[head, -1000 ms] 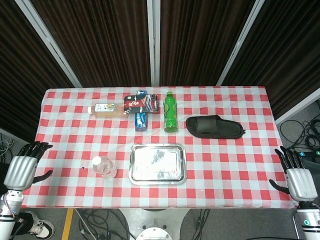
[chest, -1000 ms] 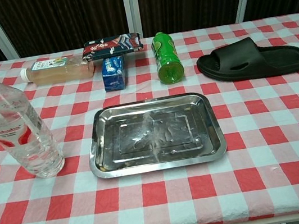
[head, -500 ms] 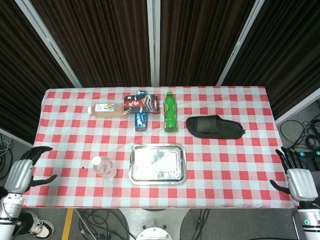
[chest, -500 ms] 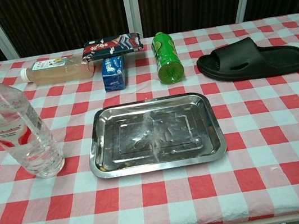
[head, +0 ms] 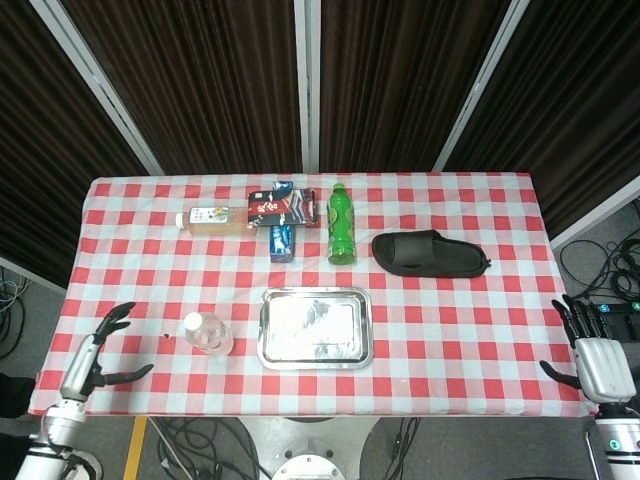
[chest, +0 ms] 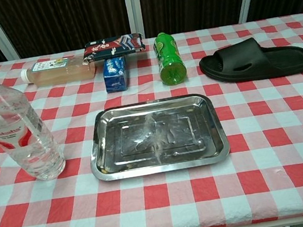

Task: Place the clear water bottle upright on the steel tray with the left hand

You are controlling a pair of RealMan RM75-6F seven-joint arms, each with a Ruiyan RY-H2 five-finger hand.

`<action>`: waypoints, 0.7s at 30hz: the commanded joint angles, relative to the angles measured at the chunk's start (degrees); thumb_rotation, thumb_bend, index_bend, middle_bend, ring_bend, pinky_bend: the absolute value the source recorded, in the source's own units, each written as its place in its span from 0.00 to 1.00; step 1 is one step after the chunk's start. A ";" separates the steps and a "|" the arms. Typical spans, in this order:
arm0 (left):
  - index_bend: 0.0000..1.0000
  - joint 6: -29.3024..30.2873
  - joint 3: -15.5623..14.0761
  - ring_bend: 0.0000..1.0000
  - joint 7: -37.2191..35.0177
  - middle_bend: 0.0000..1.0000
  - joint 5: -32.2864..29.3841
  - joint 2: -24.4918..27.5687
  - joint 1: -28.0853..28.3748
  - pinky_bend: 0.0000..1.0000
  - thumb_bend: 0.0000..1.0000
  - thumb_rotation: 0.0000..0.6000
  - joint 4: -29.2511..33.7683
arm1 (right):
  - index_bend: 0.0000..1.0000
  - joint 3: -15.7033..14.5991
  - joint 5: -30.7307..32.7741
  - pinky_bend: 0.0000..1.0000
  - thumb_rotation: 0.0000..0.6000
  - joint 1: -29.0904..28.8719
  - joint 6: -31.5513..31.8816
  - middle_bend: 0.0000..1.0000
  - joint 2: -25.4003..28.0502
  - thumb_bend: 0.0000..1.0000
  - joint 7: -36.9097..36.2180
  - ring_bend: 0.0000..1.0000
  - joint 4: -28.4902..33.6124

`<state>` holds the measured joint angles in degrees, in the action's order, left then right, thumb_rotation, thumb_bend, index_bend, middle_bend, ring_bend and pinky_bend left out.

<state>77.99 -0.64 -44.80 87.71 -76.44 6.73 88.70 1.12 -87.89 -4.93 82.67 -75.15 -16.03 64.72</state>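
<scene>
Clear plastic is what we reach for first: the water bottle (chest: 14, 125) stands upright on the checked tablecloth (chest: 272, 146), just left of the steel tray (chest: 161, 163) and apart from it, white cap on. Our left hand (head: 95, 352) hovers over the table's left edge with fingers spread and nothing in them, well short of the bottle; our right hand (head: 592, 352) hangs off the right edge, likewise spread and empty. To do this reach well, we judge we should come in from the bottle's left side, wrap the body around the middle below the cap, and close gently, since thin plastic may buckle or slip. Then lift straight, carry it right over the rim, and set it flat on the tray's base so it stays standing. Only the head view shows our hands at all; the chest view shows neither, but gives the bottle's label, its water level and the tray's raised rim far more plainly.
</scene>
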 commanded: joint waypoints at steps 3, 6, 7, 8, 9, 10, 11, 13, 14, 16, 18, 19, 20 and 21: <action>0.17 -1.07 1.84 0.14 4.05 0.20 0.55 -5.95 2.39 0.19 0.00 1.00 -2.58 | 0.00 0.09 0.13 0.00 1.00 -0.17 -0.39 0.00 0.11 0.09 -0.23 0.00 0.12; 0.17 -1.68 2.17 0.14 5.29 0.20 0.22 -7.49 3.11 0.19 0.00 1.00 -2.66 | 0.00 0.18 0.30 0.00 1.00 -0.21 -0.53 0.00 0.18 0.09 -0.25 0.00 0.24; 0.17 -1.84 2.15 0.14 5.34 0.20 0.31 -7.74 3.32 0.19 0.00 1.00 -2.68 | 0.00 0.20 0.35 0.00 1.00 -0.21 -0.57 0.00 0.21 0.09 -0.30 0.00 0.25; 0.17 -2.02 2.22 0.14 5.37 0.20 0.30 -8.02 3.55 0.19 0.00 1.00 -2.71 | 0.00 0.23 0.40 0.00 1.00 -0.22 -0.62 0.00 0.25 0.09 -0.35 0.00 0.28; 0.17 -2.16 2.32 0.14 5.42 0.20 0.27 -8.36 3.81 0.19 0.00 1.00 -2.73 | 0.00 0.29 0.46 0.00 1.00 -0.26 -0.68 0.00 0.27 0.09 -0.41 0.00 0.34; 0.17 -2.10 2.28 0.14 5.41 0.20 0.35 -8.52 3.87 0.19 0.00 1.00 -2.72 | 0.00 0.34 0.53 0.00 1.00 -0.28 -0.73 0.00 0.30 0.09 -0.43 0.00 0.37; 0.17 -2.07 2.28 0.14 5.40 0.20 0.44 -8.73 3.99 0.19 0.00 1.00 -2.69 | 0.00 0.38 0.58 0.00 1.00 -0.30 -0.76 0.00 0.32 0.09 -0.43 0.00 0.39; 0.17 -2.01 2.08 0.14 5.28 0.20 0.67 -8.99 4.14 0.19 0.00 1.00 -2.55 | 0.00 0.48 0.68 0.00 1.00 -0.36 -0.84 0.00 0.35 0.09 -0.43 0.00 0.46; 0.17 -2.06 1.99 0.14 5.27 0.20 0.71 -9.07 4.21 0.19 0.00 1.00 -2.43 | 0.00 0.52 0.74 0.00 1.00 -0.39 -0.92 0.00 0.37 0.09 -0.42 0.00 0.51; 0.17 -2.23 1.72 0.14 5.07 0.20 0.82 -9.08 4.37 0.19 0.00 1.00 -2.02 | 0.00 0.58 0.86 0.00 1.00 -0.44 -1.06 0.00 0.40 0.09 -0.47 0.00 0.55; 0.17 -2.44 1.50 0.14 5.07 0.20 0.90 -9.03 4.57 0.19 0.00 1.00 -1.55 | 0.00 0.65 0.96 0.00 1.00 -0.43 -1.09 0.00 0.42 0.09 -0.60 0.00 0.54; 0.17 -2.54 1.41 0.14 5.07 0.20 0.99 -9.01 4.68 0.19 0.00 1.00 -1.41 | 0.00 0.68 0.97 0.00 1.00 -0.42 -1.04 0.00 0.46 0.09 -0.69 0.00 0.56; 0.17 -2.61 1.34 0.14 5.10 0.21 1.09 -9.01 4.81 0.19 0.00 1.00 -1.34 | 0.00 0.73 0.95 0.00 1.00 -0.40 -0.89 0.00 0.48 0.09 -0.80 0.00 0.60; 0.17 -2.75 1.26 0.14 5.08 0.21 1.21 -9.04 4.99 0.19 0.00 1.00 -1.34 | 0.00 0.82 0.91 0.00 1.00 -0.38 -0.67 0.00 0.53 0.09 -0.92 0.00 0.68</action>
<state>75.29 0.65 -39.72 88.88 -85.47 11.67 87.34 1.88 -86.95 -5.33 81.89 -74.65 -16.86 65.34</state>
